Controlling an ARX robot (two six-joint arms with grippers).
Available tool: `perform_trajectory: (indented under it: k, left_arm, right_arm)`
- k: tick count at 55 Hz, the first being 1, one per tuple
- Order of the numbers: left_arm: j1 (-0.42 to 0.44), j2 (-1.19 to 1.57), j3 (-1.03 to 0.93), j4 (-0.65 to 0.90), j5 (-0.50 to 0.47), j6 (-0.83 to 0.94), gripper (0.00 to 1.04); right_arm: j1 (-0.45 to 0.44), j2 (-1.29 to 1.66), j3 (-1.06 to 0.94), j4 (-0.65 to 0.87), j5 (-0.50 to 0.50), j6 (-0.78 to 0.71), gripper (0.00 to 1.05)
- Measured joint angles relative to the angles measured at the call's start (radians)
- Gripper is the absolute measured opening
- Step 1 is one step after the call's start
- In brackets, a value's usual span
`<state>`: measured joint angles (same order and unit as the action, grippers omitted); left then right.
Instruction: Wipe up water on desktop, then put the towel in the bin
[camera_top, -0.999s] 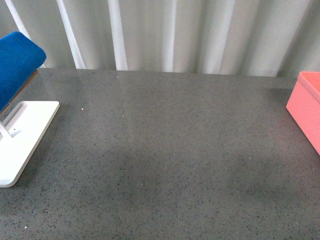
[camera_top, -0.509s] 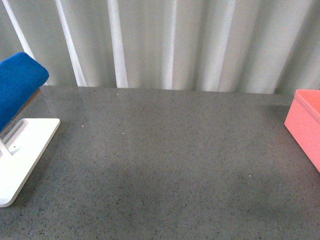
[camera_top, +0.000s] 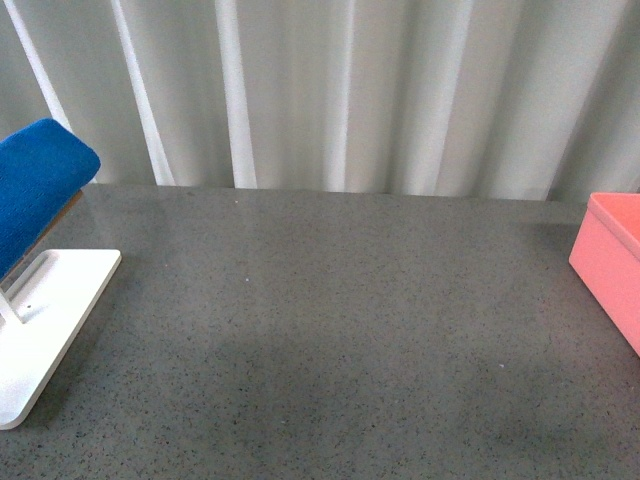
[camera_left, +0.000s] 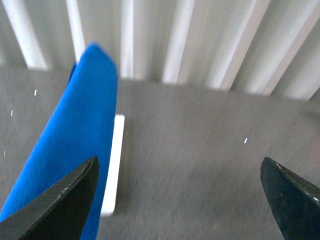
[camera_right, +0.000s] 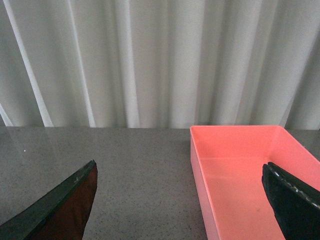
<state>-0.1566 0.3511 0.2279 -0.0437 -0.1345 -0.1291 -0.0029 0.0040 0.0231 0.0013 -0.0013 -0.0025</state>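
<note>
At your far left, the towel hangs over a stand, whose flat base rests on the desktop. At your far right, well apart from it, the bin sits on the same surface, partly cut off by the view's edge. Behind the desktop's back edge a curtain hangs across its whole width.

Blue towel, salmon-pink bin

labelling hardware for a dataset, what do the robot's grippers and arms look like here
Only fingertips show, in the wrist views. The left gripper has two matte black, wedge-shaped fingers tapering to points. The right gripper has the same dark fingers, one with a ribbed edge, the other tinged reddish-brown inside. No arms, cables or markings are visible.
</note>
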Motion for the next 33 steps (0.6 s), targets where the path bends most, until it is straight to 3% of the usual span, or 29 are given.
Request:
perform_trajectory:
  k: [5, 12, 18, 24, 33]
  left_arm:
    - [-0.056, 0.215, 0.134, 0.195, -0.022, 0.027, 0.98]
    - [-0.063, 0.5, 0.309, 0.301, 0.042, 0.031, 0.98]
    - [-0.067, 0.765, 0.494, 0.295, 0.07, 0.063, 0.98]
    - [-0.053, 1.094, 0.781, 0.179, 0.092, 0.156, 0.98]
    - [0.01, 1.345, 0.978, 0.083, 0.072, 0.243, 0.98]
  right_arm:
    - [0.0, 0.0, 0.0, 0.0, 0.0, 0.0, 0.98]
    - [0.0, 0.0, 0.0, 0.0, 0.0, 0.0, 0.98]
    - [0.0, 0.0, 0.0, 0.0, 0.0, 0.0, 0.98]
    - [0.0, 0.0, 0.0, 0.0, 0.0, 0.0, 0.98]
    - [0.0, 0.0, 0.0, 0.0, 0.0, 0.0, 0.98]
